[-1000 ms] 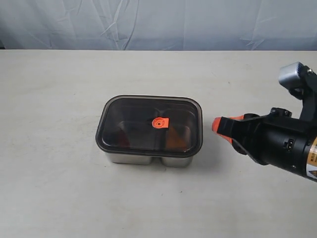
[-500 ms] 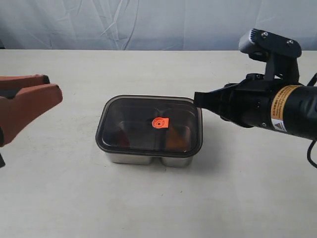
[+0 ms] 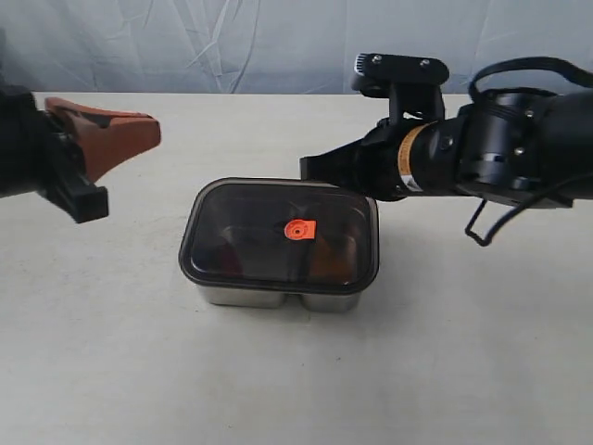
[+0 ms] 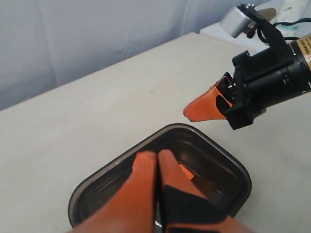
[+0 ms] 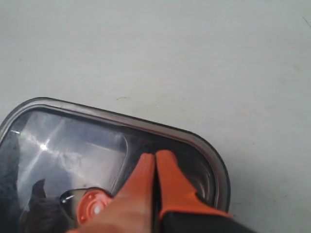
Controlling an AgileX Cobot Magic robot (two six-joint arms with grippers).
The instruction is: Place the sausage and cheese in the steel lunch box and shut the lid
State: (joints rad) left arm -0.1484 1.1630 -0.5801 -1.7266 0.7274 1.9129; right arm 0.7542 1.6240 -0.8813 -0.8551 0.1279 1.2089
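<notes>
The steel lunch box [image 3: 278,298] is seen near the middle of the pale table [image 3: 111,371], with the dark translucent lid [image 3: 243,222] set squarely on top of it. The small orange valve tab [image 3: 298,230] is found at the lid's centre. Through the smoky plastic, the sausage [image 3: 225,258] is made out only as a dim reddish shape in the compartment at 9 o'clock. The cheese [image 3: 329,264] is seen as an orange-yellow patch in the compartment at 3 o'clock.

The left gripper [image 3: 151,135] is held above the table at 10 o'clock from the box, well apart from it. Its orange fingers are pressed together in the left wrist view, and nothing is gripped. The right gripper [image 3: 306,168] is brought in from 2 o'clock, its tip placed over the lid's far edge at about 12 o'clock. Its jaws are likewise closed tight on nothing, as shown in the right wrist view. Whether the lid is touched by that tip cannot be told.
</notes>
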